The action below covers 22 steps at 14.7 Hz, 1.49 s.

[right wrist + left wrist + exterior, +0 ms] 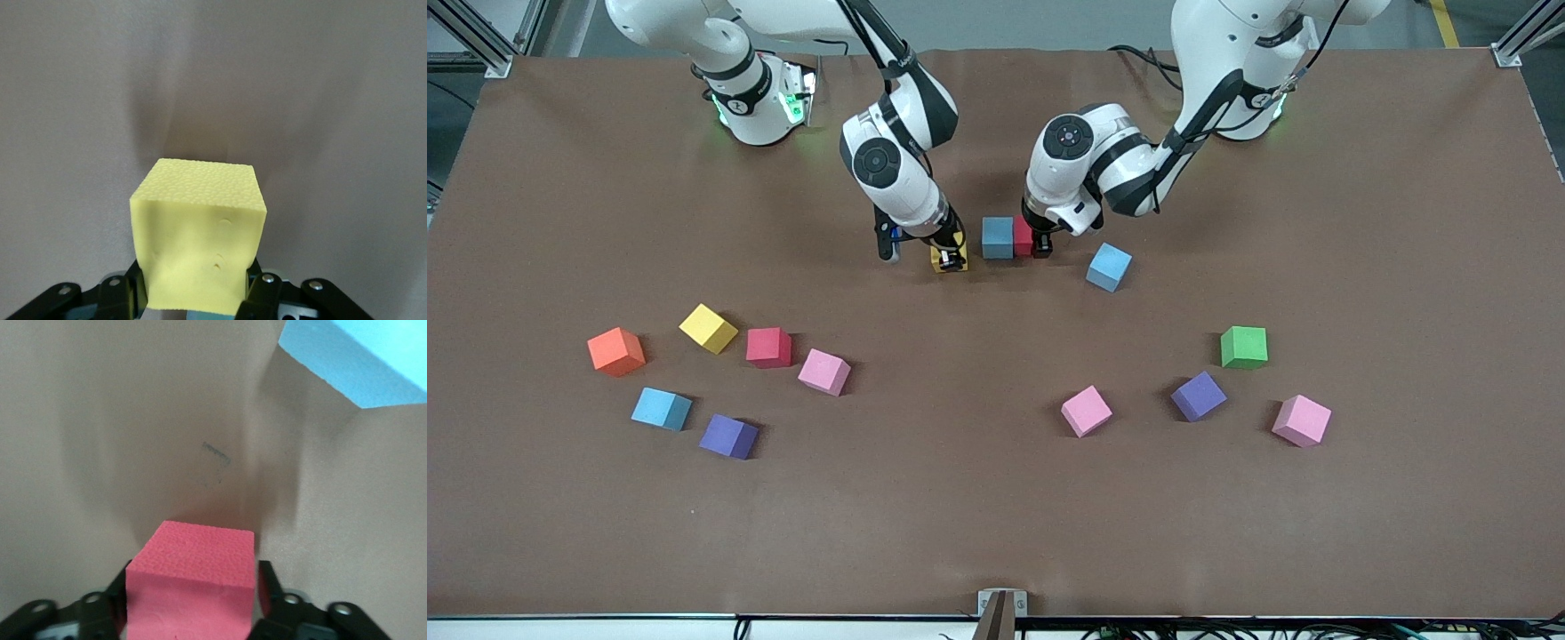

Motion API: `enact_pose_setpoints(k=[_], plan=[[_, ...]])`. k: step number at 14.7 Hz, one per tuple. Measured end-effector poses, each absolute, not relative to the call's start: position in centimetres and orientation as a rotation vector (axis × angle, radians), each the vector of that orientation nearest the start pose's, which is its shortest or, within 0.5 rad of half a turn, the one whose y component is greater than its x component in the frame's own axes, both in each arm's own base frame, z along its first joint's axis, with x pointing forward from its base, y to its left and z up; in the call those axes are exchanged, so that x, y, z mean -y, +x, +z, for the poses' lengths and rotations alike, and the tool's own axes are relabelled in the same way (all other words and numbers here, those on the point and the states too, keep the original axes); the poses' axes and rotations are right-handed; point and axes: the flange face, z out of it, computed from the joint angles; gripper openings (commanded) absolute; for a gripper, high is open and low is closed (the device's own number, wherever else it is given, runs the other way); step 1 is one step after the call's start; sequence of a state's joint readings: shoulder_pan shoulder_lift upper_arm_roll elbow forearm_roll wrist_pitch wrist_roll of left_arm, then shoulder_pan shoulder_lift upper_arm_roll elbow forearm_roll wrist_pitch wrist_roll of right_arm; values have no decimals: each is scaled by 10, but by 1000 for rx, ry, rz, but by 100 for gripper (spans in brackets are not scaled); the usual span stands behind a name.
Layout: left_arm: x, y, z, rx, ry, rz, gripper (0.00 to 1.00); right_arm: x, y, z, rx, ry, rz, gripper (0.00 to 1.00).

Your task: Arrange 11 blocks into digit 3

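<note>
My left gripper [1035, 244] is opening around a red cube [1023, 236], low at the table beside a blue cube [997, 237] and touching it. In the left wrist view the red cube [193, 577] sits between the fingers [270, 587], and a blue cube [360, 360] lies a little way off. My right gripper [950, 258] is shut on a yellow cube [947, 254] low over the table, a small gap from that blue cube toward the right arm's end. The right wrist view shows the yellow cube [197, 227] between the jaws.
A second blue cube [1109, 267] lies near the left gripper. Nearer the front camera lie orange [615, 351], yellow [708, 328], red [768, 347], pink [823, 372], blue [661, 408] and purple [728, 436] cubes, then pink [1086, 411], purple [1198, 396], green [1243, 347] and pink [1302, 420].
</note>
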State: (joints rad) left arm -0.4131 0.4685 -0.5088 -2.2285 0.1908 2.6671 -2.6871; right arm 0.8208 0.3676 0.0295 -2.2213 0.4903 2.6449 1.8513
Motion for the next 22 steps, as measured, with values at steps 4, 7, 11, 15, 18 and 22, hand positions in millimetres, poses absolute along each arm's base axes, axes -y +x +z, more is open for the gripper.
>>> enact_pose_setpoints(k=[4,7,11,15,18,22], plan=[[446,325,192,-2288,2117,-216,100,-414,366,210,-1990,-2259,387,0],[449,324,194,-2281,2116,-218,100,-420,360,210,-1984,-2266,391,0],[457,316,209,-2252,2143,-207,100,-421,359,209,-1986,-2266,392,0],[459,319,239,-2233,2148,-152,100,-420,359,208,-1991,-2265,395,0],[457,330,268,-2216,2194,-78,100,-420,358,206,-1995,-2266,396,0],[453,364,306,-2141,2336,-17,100,-421,357,206,-1998,-2262,401,0]])
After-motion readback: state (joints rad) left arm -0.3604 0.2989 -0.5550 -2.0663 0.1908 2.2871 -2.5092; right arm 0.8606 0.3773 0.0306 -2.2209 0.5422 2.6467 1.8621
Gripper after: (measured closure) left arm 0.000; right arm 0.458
